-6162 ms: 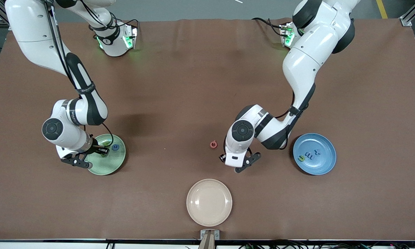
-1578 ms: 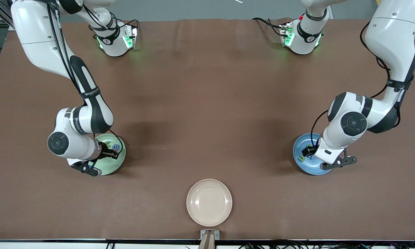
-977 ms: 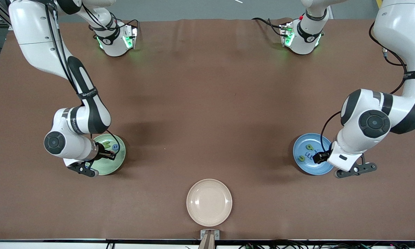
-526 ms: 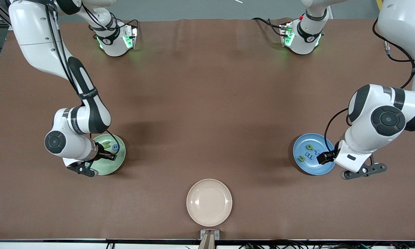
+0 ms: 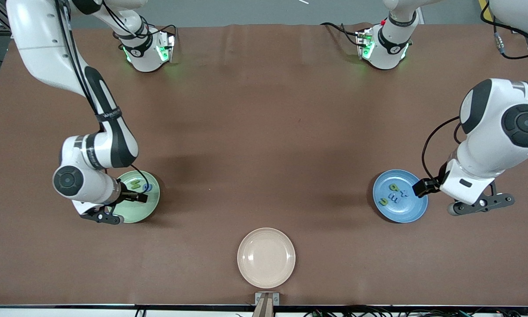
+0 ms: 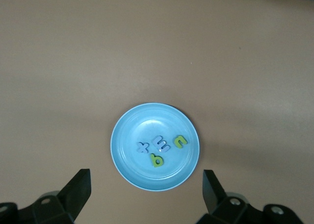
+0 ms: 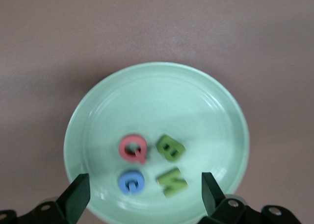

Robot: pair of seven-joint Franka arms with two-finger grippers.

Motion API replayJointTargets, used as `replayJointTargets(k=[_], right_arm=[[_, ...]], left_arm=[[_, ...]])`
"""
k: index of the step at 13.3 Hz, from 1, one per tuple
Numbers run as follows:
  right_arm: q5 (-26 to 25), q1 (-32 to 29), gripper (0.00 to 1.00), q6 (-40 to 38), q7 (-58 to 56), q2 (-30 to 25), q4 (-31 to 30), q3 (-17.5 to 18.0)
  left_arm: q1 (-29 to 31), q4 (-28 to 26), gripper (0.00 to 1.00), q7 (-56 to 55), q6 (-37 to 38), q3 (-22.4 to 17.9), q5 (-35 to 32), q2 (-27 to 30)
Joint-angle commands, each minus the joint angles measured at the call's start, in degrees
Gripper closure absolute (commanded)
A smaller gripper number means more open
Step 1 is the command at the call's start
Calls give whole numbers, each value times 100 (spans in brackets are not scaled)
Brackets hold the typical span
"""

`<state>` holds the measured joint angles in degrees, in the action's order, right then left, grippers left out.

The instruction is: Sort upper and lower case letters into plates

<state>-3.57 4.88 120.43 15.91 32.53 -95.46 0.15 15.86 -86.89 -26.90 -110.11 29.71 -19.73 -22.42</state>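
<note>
Over the mint green plate (image 5: 151,207) at the right arm's end of the bench (image 5: 264,132) hangs the right end effector (image 7: 142,192), fingers spread wide with nothing between them. Seen from its wrist camera, the plate lies directly beneath, and four letters rest in it: a red Q (image 7: 132,149), a green B (image 7: 170,148), a blue G (image 7: 131,181) and a green N (image 7: 171,181), clustered close together. At the left arm's end, the left end effector (image 6: 146,190) is also wide apart and empty; it is raised above the bench just beside the blue plate (image 5: 409,211), off the plate's rim toward the table end. In the left wrist view the blue plate (image 6: 122,155) sits ahead of the fingers, holding four small letters near its middle: a blue x (image 6: 142,146), a pale blue m (image 6: 160,143), a green n (image 6: 180,141) and a green b (image 6: 156,160). Nearest the front camera, midway between the two ends, a cream-beige plate (image 5: 266,257) lies by itself with nothing in it.
</note>
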Motion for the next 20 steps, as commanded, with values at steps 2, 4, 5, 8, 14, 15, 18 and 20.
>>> replayJointTargets(k=[2,4,5,8,14,15,18,20], right_arm=[[-109,-233,0,-1589,-589,-1150,17,82],[-48,-347,0,-2336,-817,-1354,376,91],[-21,-365,0,-2766,-914,-1354,701,99],[-55,-348,0,-3445,-906,-1301,1554,108],[40,-304,0,-3587,-853,-1301,1820,143],[58,-321,0,-3693,-853,-1310,1820,143],[146,-321,0,-3720,-897,-1459,1759,143],[190,-312,0,-3685,-915,-1687,1558,143]], left_arm=[[84,-65,0,106,226,140,153,281],[84,-56,0,115,253,158,162,430],[75,-56,0,115,323,210,232,501],[84,84,0,114,796,263,557,677],[93,225,0,115,1114,307,838,791],[101,233,0,123,1193,307,891,826],[102,470,0,123,1290,298,900,897],[93,471,0,132,1360,307,901,897]])
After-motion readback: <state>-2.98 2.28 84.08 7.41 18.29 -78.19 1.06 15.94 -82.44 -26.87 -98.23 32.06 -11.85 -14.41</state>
